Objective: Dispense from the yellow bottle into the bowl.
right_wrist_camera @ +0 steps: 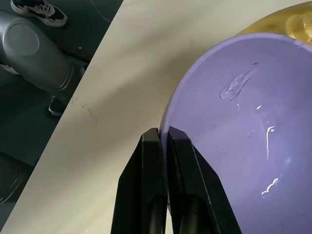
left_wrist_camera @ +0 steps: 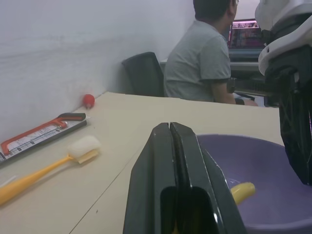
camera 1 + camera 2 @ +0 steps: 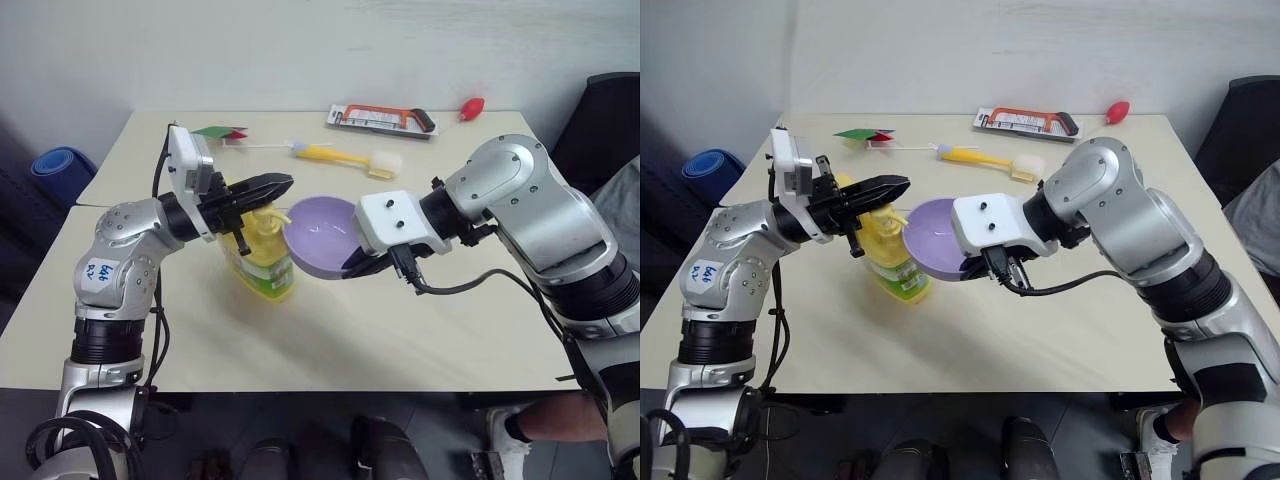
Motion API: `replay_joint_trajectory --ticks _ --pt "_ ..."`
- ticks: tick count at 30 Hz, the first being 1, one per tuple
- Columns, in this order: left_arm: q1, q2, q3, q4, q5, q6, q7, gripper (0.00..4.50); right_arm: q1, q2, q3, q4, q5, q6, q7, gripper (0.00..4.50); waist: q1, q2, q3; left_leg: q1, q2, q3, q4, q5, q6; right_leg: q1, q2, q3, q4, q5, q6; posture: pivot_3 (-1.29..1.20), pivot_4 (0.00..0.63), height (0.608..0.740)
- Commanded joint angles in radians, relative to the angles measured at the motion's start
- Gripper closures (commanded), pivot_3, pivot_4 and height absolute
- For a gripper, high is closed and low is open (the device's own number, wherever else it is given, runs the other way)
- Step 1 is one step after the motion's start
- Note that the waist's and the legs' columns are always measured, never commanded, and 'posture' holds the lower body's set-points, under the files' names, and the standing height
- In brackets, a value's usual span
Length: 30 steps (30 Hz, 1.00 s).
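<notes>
The yellow bottle (image 3: pixel 262 262) stands on the table, its pump nozzle (image 2: pixel 242 191) reaching over the rim of the lavender bowl (image 3: pixel 322 235). My left gripper (image 3: pixel 285 182) is shut and lies across the top of the pump head, hiding it from above. My right gripper (image 1: pixel 163 132) is shut on the bowl's rim, one finger inside and one outside. It holds the bowl tilted against the bottle. A small clear dab of liquid (image 1: pixel 235 87) glistens on the bowl's inner wall.
Behind the bottle lie a yellow-handled brush (image 3: pixel 345 157), a packaged hacksaw (image 3: pixel 382 120), a red bulb (image 3: pixel 471 107) and a green-red item (image 3: pixel 220 132). A person (image 2: pixel 202 58) sits beyond the table's far right end. A blue roll (image 3: pixel 60 170) lies left of the table.
</notes>
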State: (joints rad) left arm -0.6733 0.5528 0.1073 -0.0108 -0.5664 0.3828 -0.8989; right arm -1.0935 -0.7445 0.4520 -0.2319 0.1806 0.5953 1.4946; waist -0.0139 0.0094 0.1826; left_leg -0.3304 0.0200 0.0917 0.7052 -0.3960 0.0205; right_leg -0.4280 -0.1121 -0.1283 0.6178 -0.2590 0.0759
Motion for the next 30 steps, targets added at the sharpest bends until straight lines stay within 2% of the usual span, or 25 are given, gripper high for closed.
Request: replay_joint_trajectory --ticks 1,6,9,12,18,21,26,28,30 --pt "-0.018 -0.022 0.044 0.027 -0.078 0.053 -0.012 4.46 0.015 -0.021 -0.041 -0.027 0.016 -0.002 -0.004 4.50 0.000 0.000 0.000 0.000 0.000 0.000 0.000 0.000 0.000 0.000 0.000 0.000 0.000 0.000 0.000 0.00 0.150 0.740" --pt "-0.096 -0.003 0.184 0.001 -0.250 0.140 0.007 4.46 0.135 -0.101 -0.100 0.008 0.002 -0.021 -0.039 4.50 0.007 -0.007 0.005 -0.008 0.000 -0.002 0.000 0.000 0.000 -0.005 0.000 -0.002 -0.002 0.000 0.000 0.00 0.150 0.740" --pt "-0.119 0.049 0.263 -0.010 -0.322 0.202 0.027 4.46 0.238 -0.172 -0.159 0.030 -0.005 -0.023 -0.080 4.50 0.012 -0.008 0.005 -0.016 -0.002 -0.003 0.001 0.000 0.001 -0.012 0.001 -0.004 -0.003 0.000 0.000 0.00 0.150 0.740" --pt "-0.056 0.129 0.317 -0.028 -0.351 0.248 0.010 4.46 0.347 -0.232 -0.222 0.061 -0.013 -0.043 -0.128 4.50 0.012 -0.008 0.005 -0.022 -0.004 -0.004 0.002 0.001 0.002 -0.017 0.000 -0.007 -0.002 0.001 0.001 0.00 0.150 0.740" --pt "0.298 0.233 0.382 -0.118 -0.276 0.215 -0.069 4.46 0.536 -0.297 -0.305 0.211 -0.081 -0.199 -0.238 4.50 0.010 -0.008 0.005 -0.021 -0.004 -0.002 0.002 0.001 0.003 -0.016 0.001 -0.005 -0.003 0.002 0.004 0.00 0.150 0.740" --pt "0.462 0.230 0.401 -0.149 -0.222 0.150 -0.087 4.46 0.587 -0.272 -0.331 0.300 -0.096 -0.294 -0.293 4.50 0.010 -0.007 0.005 -0.020 -0.004 -0.001 0.002 0.002 0.003 -0.016 0.001 -0.004 -0.003 0.002 0.004 0.00 0.150 0.740" --pt "0.674 0.198 0.388 -0.161 -0.118 0.033 -0.100 4.46 0.628 -0.175 -0.340 0.513 -0.132 -0.562 -0.397 4.50 0.010 -0.007 0.005 -0.020 -0.004 -0.001 0.003 0.002 0.003 -0.016 0.000 -0.004 -0.004 0.002 0.003 0.00 0.150 0.740" --pt "0.716 0.175 0.370 -0.165 -0.104 0.027 -0.081 4.50 0.636 -0.142 -0.350 0.577 -0.140 -0.656 -0.432 3.98 0.013 -0.007 0.006 -0.021 -0.004 -0.001 0.003 0.002 0.003 -0.016 0.000 -0.004 -0.004 0.002 0.003 0.00 0.150 0.740" --pt "0.748 0.145 0.349 -0.150 -0.055 -0.021 -0.059 4.11 0.663 -0.122 -0.387 0.611 -0.105 -0.731 -0.436 3.44 0.017 -0.006 0.006 -0.021 -0.004 -0.001 0.003 0.002 0.003 -0.016 0.000 -0.004 -0.003 0.002 0.004 0.00 0.150 0.740"
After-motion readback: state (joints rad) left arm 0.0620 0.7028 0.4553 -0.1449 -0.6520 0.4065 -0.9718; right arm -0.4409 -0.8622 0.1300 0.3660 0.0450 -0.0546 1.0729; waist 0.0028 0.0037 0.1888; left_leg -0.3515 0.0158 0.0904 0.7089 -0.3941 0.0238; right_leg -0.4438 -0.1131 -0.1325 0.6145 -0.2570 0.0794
